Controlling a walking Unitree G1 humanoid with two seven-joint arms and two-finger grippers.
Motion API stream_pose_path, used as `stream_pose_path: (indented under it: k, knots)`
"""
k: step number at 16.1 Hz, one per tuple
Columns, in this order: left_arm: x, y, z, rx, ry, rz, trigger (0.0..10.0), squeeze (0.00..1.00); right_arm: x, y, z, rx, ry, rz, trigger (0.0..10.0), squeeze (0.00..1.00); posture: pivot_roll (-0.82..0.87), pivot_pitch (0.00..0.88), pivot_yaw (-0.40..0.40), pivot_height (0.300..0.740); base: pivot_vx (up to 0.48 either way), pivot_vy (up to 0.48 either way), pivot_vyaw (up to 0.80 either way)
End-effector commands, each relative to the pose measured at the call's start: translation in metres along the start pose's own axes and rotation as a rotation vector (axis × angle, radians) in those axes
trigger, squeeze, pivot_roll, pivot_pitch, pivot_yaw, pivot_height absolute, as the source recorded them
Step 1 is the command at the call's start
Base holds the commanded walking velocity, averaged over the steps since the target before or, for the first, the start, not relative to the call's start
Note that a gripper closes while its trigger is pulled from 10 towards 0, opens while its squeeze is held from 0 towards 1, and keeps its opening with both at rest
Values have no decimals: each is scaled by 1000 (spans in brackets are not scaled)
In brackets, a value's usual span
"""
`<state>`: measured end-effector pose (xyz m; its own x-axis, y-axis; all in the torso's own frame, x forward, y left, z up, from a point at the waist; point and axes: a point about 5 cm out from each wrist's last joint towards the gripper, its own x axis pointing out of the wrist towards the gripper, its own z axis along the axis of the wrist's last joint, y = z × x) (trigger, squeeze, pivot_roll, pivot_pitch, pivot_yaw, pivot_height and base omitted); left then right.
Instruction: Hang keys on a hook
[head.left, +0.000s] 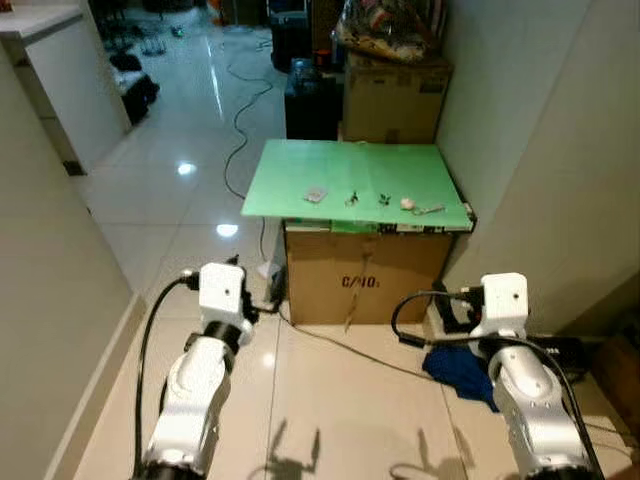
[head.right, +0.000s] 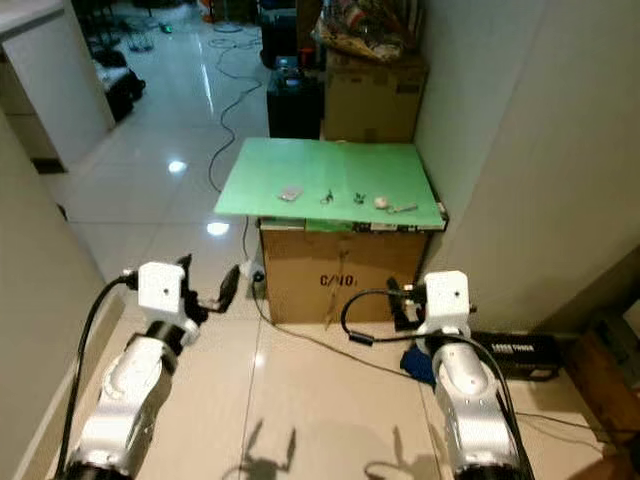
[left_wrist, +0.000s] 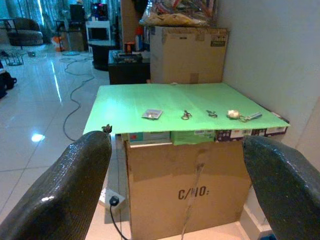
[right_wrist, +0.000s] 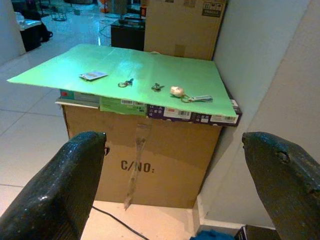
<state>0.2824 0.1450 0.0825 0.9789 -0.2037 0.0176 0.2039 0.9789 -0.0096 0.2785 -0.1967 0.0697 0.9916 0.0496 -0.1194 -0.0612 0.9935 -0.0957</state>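
Observation:
A green board (head.left: 350, 170) lies on a cardboard box (head.left: 365, 275) in front of me. On its near part lie in a row a small grey tag (head.left: 316, 195), two small key sets (left_wrist: 186, 115) (left_wrist: 212, 113), and a keyring with a round white fob (right_wrist: 176, 91) and a strap (right_wrist: 200, 98). My left gripper (left_wrist: 175, 145) and right gripper (right_wrist: 172, 142) are both held up before the box, short of the board. Each one is open, with nothing between its fingers.
A wall (head.left: 540, 150) runs close along the right of the box. Behind the board stand a larger cardboard box (head.left: 395, 95) and a black unit (head.left: 310, 100). A cable (head.left: 240, 130) trails over the glossy floor; a blue cloth (head.left: 460, 370) lies at lower right.

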Motion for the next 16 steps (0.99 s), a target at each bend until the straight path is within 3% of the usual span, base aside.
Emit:
stream_pose_path:
  k: [1,16]
  knots:
    - [0,0,-3,-11,18,-1,10000,0,1,-1,0,3,-5,-5,10000,0,-184,0,13,740,480,0,0]
    - [1,-21,-6,42,21,-128,10000,0,-5,3,-6,-4,17,-2,10000,0,-204,0,40,740,470,0,0]
